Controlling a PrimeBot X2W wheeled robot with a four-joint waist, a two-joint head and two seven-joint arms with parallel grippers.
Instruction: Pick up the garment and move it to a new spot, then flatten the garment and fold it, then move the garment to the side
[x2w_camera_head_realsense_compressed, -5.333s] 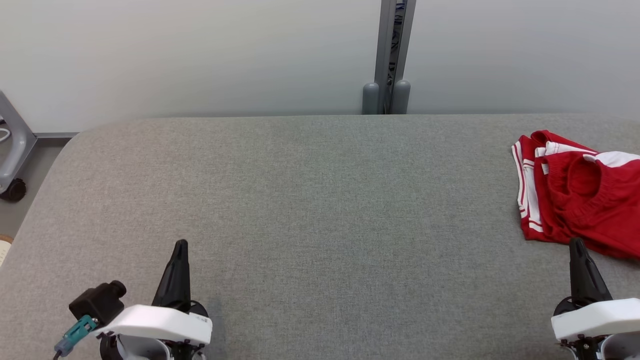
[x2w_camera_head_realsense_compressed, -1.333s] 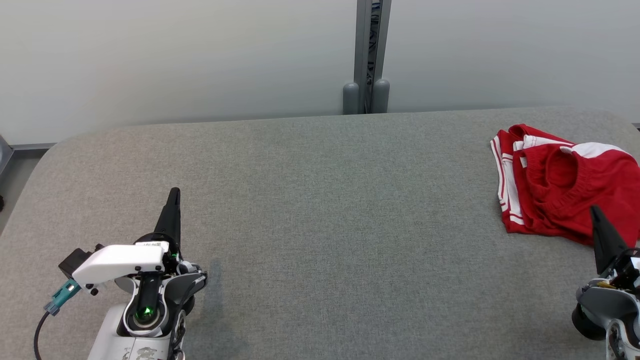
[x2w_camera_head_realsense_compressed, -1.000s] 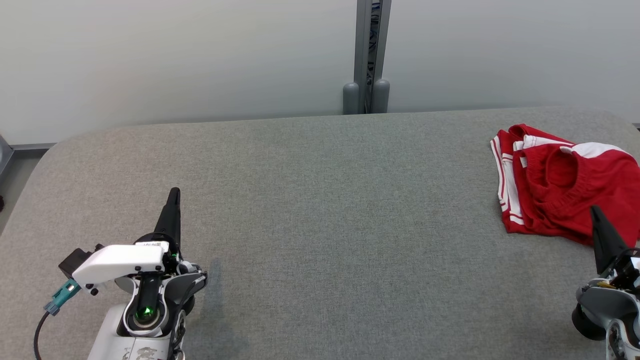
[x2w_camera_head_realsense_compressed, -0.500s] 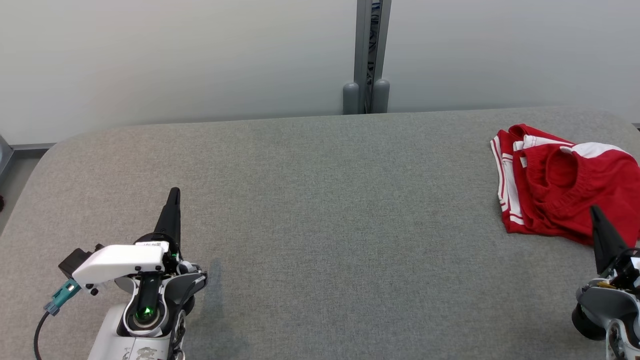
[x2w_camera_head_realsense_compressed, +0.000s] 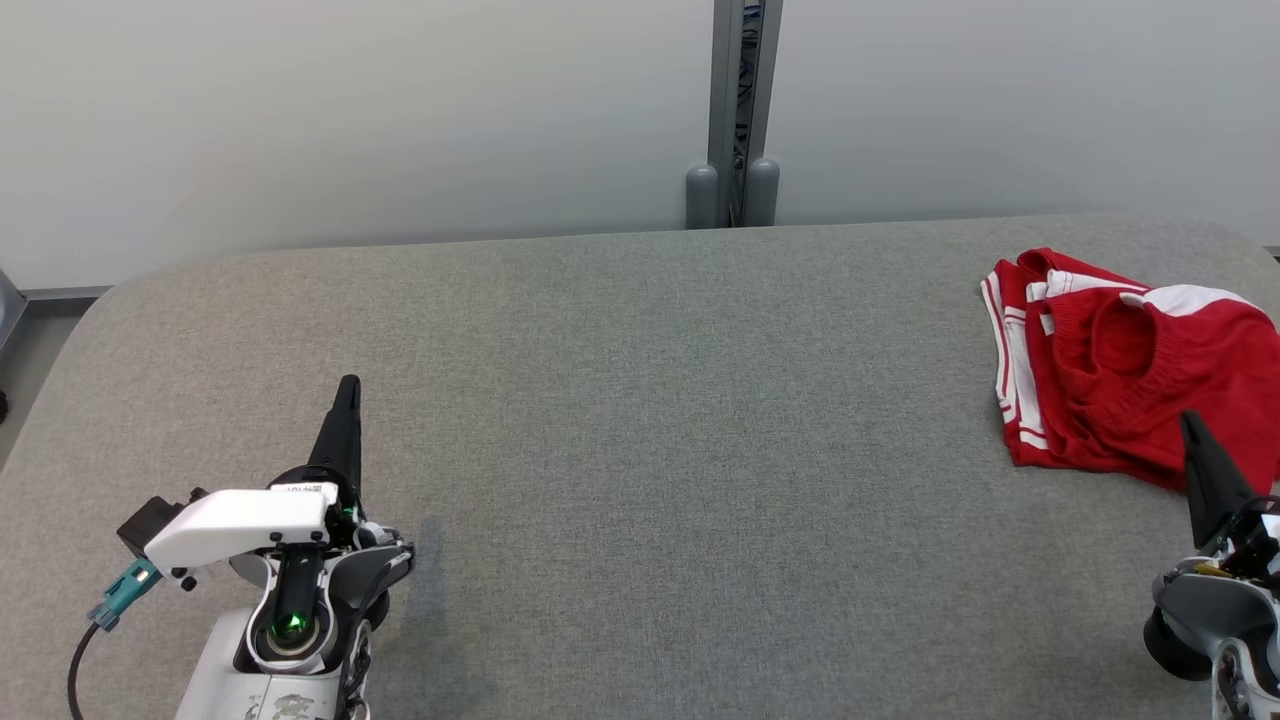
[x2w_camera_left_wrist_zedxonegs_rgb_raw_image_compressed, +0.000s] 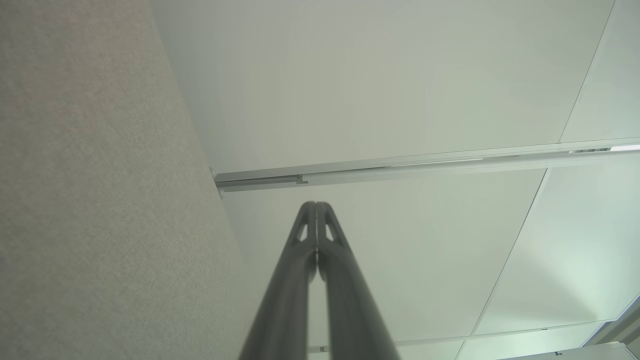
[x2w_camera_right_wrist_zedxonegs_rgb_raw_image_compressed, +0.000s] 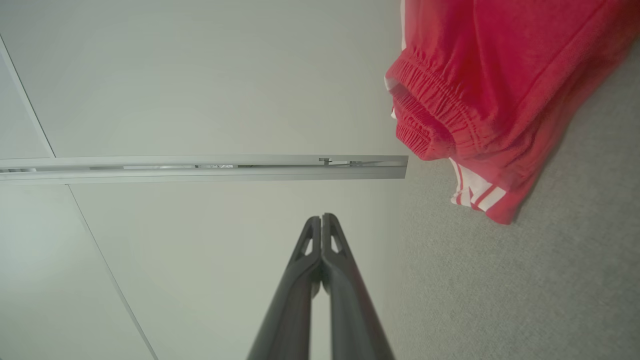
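The garment (x2w_camera_head_realsense_compressed: 1120, 370) is a crumpled pair of red shorts with white side stripes and an elastic waistband, lying at the far right of the grey padded table (x2w_camera_head_realsense_compressed: 640, 400). In the right wrist view the garment (x2w_camera_right_wrist_zedxonegs_rgb_raw_image_compressed: 490, 90) lies at the upper right, apart from the fingertips. My right gripper (x2w_camera_head_realsense_compressed: 1190, 425) is shut and empty, its tip just in front of the garment's near edge. My left gripper (x2w_camera_head_realsense_compressed: 348, 385) is shut and empty over the table's near left. Both wrist views show the fingers pressed together, the left gripper (x2w_camera_left_wrist_zedxonegs_rgb_raw_image_compressed: 316, 205) and right gripper (x2w_camera_right_wrist_zedxonegs_rgb_raw_image_compressed: 321, 218) pointing at the pale wall.
A grey metal post (x2w_camera_head_realsense_compressed: 735, 110) with two round feet stands against the pale wall behind the table's far edge. The table's rounded left corner drops to the floor (x2w_camera_head_realsense_compressed: 25, 350) at the far left. A cable with a teal plug (x2w_camera_head_realsense_compressed: 120, 590) hangs from my left wrist.
Since the oldest frame the head camera has shifted and both arms have risen further into view. Over the last second nothing has moved.
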